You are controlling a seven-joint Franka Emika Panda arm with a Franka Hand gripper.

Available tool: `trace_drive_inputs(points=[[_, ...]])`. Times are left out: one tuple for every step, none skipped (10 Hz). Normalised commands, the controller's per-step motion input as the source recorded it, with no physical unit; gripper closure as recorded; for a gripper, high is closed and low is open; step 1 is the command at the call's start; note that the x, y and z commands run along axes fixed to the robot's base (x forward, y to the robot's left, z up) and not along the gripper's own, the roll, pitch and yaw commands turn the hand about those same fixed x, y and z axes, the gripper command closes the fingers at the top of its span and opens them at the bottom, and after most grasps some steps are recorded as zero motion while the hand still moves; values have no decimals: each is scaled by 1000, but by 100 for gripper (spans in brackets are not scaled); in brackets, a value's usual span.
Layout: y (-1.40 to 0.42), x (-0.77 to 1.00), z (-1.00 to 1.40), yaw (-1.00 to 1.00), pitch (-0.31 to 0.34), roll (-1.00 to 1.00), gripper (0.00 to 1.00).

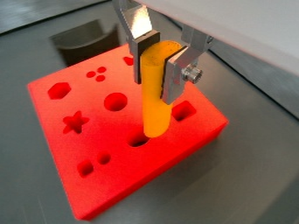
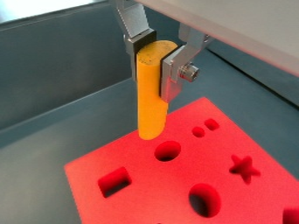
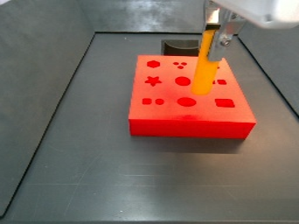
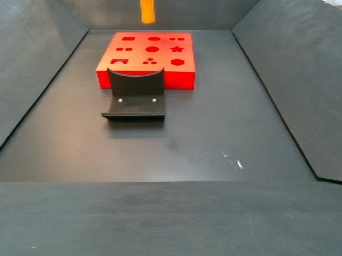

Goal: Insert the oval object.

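Both wrist views show the gripper (image 1: 163,54) with its fingers (image 1: 176,74) closed on the upper end of the oval object (image 1: 156,92), which hangs upright over the red block (image 1: 70,171), presumably so its free lower tip can enter a hole. In a side view the oval object (image 3: 205,63) hangs above the block's (image 3: 193,128) far side on the desk (image 3: 70,166). In a side view only the peg's tip (image 4: 147,11) shows beyond the block (image 4: 148,76) and the fixture (image 4: 134,97).

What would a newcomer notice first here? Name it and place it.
The red block, pierced with shaped holes, glows against the dark grey floor. Above it the gripper holds the oval object upright, its lower end well above the block's top. In a side view the dark fixture stands in front of the block.
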Motion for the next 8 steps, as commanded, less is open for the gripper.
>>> trace_drive_inputs(points=[[111, -17, -94, -894, 19, 0, 100], [223, -66, -3, -649, 0, -29, 100], [229, -194, 0, -294, 0, 0, 100], [109, -409, 23, 57, 0, 179, 100], [9, -406, 0, 269, -43, 233, 100], [-43, -426, 0, 274, -220, 181, 100], [-74, -334, 9, 223, -279, 136, 100], [-114, -91, 80, 206, -323, 106, 100]])
